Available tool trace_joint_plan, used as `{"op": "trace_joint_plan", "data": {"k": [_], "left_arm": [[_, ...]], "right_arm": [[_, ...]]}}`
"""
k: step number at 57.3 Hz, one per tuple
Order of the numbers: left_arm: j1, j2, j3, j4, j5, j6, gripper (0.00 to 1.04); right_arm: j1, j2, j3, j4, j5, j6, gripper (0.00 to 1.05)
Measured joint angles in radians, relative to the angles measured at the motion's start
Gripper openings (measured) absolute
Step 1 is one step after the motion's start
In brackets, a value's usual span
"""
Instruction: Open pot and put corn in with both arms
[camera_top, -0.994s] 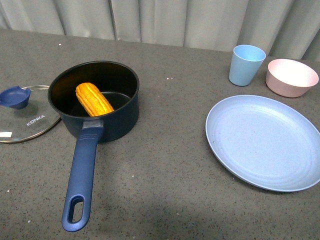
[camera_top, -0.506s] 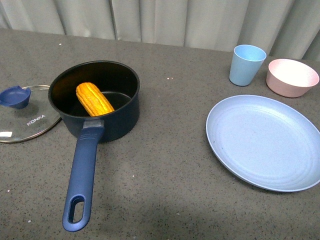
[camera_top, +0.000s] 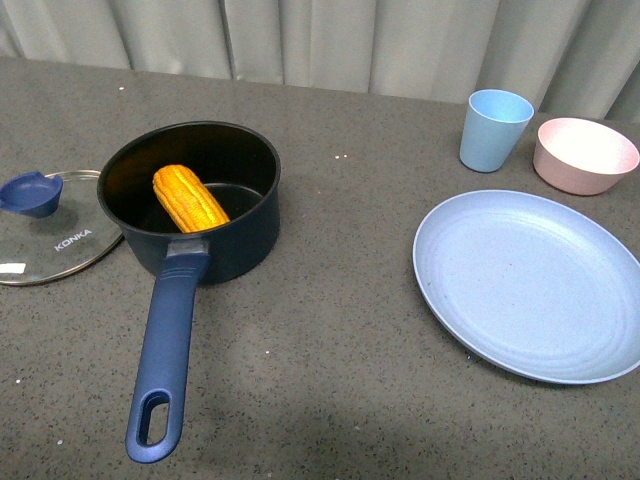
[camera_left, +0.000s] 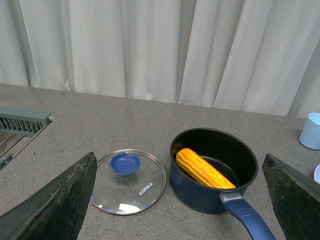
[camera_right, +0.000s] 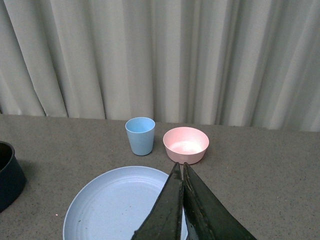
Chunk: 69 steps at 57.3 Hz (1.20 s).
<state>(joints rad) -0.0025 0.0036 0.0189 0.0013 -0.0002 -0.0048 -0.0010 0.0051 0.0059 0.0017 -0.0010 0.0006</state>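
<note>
Nothing moved: corn (camera_top: 190, 198) inside pot (camera_top: 215, 240), left tool (camera_left: 175, 200) spread, right tool (camera_right: 181, 200) together, both apart from it

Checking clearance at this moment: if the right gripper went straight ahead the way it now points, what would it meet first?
Probably the pink bowl, which sits just beyond the shut right gripper; the blue plate lies under its line. Depth is unclear.

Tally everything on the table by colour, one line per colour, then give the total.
Dark navy: 1, the pot
Yellow-orange: 1, the corn
Clear glass with blue knob: 1, the lid
Light blue: 2, the cup and the plate
Pink: 1, the bowl
Total: 6
</note>
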Motion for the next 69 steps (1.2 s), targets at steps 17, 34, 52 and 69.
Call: {"op": "trace_joint_plan", "data": {"k": [17,34,52,69], "left_arm": [[0.0,0.0,0.0,0.0,0.0,0.0,0.98],[0.0,0.0,0.0,0.0,0.0,0.0,0.98],[0.0,0.0,0.0,0.0,0.0,0.0,0.98],[0.0,0.0,0.0,0.0,0.0,0.0,0.98]], "right_arm": [[0.0,-0.001,0.0,0.0,0.0,0.0,0.63],[0.0,-0.001,0.0,0.0,0.0,0.0,0.95],[0.0,-0.001,0.0,0.0,0.0,0.0,0.95],[0.0,-0.001,0.0,0.0,0.0,0.0,0.95]]}}
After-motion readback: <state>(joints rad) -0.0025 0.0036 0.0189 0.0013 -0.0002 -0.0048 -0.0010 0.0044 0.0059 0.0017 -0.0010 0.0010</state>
